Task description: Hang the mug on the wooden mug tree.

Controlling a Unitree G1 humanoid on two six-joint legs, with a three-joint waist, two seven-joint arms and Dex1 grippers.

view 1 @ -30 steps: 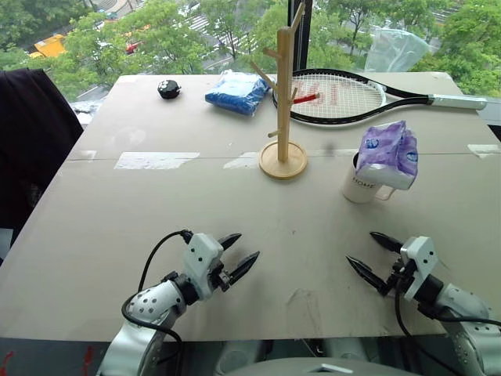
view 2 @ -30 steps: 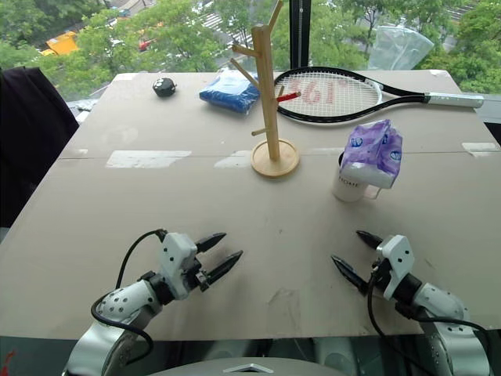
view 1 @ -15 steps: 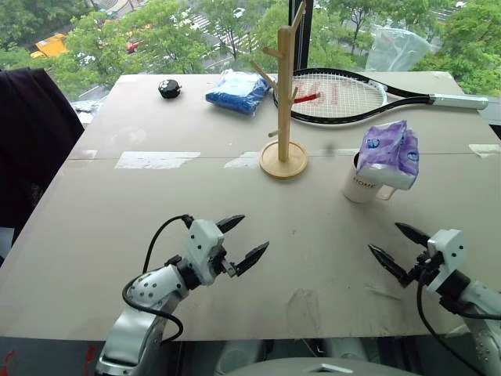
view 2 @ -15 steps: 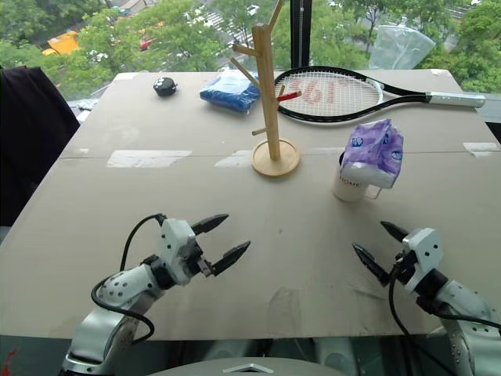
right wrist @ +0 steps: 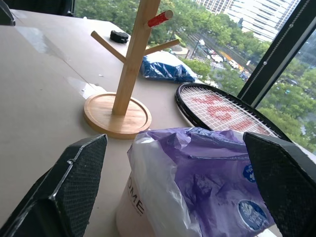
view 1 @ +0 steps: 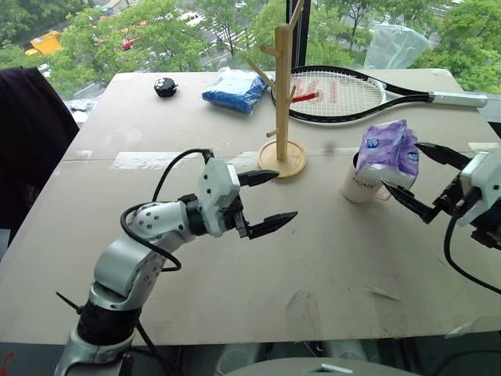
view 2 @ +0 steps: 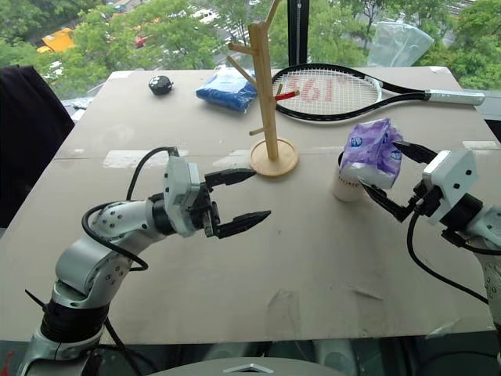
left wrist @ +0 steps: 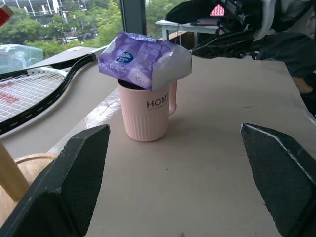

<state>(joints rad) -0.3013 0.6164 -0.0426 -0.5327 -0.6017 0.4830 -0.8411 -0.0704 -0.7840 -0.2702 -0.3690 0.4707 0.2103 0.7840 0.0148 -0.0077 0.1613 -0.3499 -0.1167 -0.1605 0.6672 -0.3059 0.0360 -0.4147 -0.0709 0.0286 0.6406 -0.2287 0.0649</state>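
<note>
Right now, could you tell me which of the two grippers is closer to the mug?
The right gripper: its open fingers reach beside the tissue pack sitting on top of the mug. The left gripper, also open, hangs farther off, in front of the wooden mug tree.

A beige table (view 1: 102, 235) stands against a window (view 1: 235, 31) overlooking green trees (view 1: 149, 35) in daylight.

The mug (left wrist: 148, 114) reads "HOME" on its side; the tissue pack's (left wrist: 143, 60) print is illegible.
</note>
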